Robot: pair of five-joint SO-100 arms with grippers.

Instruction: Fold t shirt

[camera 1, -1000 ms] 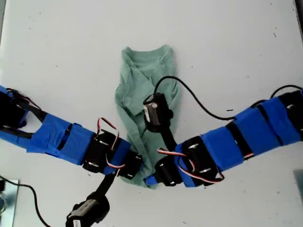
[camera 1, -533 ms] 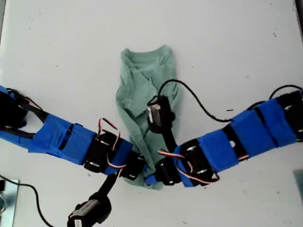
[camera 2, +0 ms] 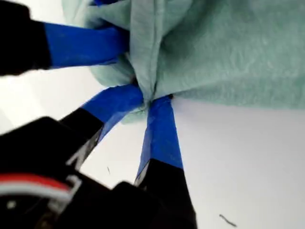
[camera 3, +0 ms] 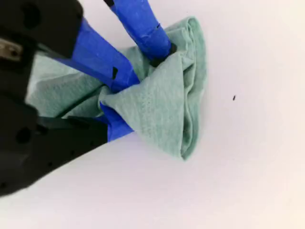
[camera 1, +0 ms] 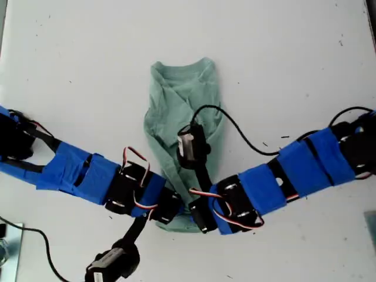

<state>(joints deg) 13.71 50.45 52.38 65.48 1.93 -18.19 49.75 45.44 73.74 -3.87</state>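
Exterior view, shirt: the small sage-green cotton t shirt (camera 1: 182,117) lies mid-table on the white table (camera 1: 294,53) as a narrow lengthwise strip; ribbed neckline at the far end, hem end near the camera under the arms; sleeves and sides look already turned inward
Exterior view, arms: two blue-taped black arms meet over the hem end, one from the exterior view's left, one from the exterior view's right; this view alone does not tell me which is first or second; a black cable arcs across the cloth

First wrist view, grip: my first gripper (camera 2: 150,100) has its blue-taped jaws pinched to a point on a bunched edge of the green fabric; cloth gathered and lifted just off the table
First wrist view, neighbour: another blue-taped finger (camera 2: 81,45) enters the same bunch of cloth just beside

Second wrist view, grip: my second gripper (camera 3: 112,100) is closed on a folded corner of the shirt; layers stacked at that edge; the other arm's blue finger (camera 3: 143,24) touches the cloth close by

Progress, done: by my reading, the lengthwise folds are made; both hem corners are gripped
Progress, left: the crosswise fold, hem carried up toward the neckline, then release and smoothing; not yet done
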